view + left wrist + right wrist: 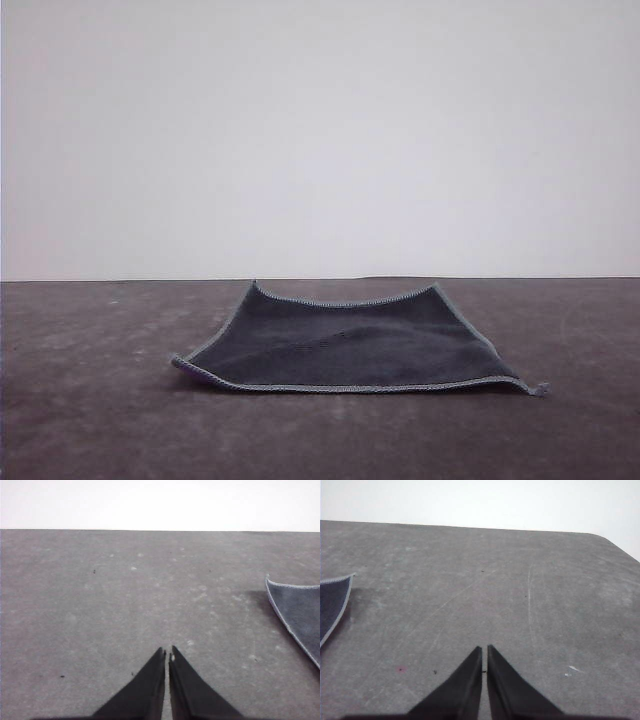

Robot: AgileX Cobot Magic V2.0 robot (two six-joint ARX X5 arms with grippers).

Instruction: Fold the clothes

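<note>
The clothes (pixel 350 345) lie spread flat, dark side up, mid-bench (pixel 90 420), ready for folding. My left tool (pixel 167 655) and right tool (pixel 484 652) hover clenched and empty, flanking it, well clear of its corners.

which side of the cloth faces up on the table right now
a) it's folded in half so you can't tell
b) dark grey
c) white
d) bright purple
b, the cloth lies spread open and unfolded on the table with its dark grey face up, a light stitched edge around it and only a sliver of purple peeking under its near left corner.
</note>
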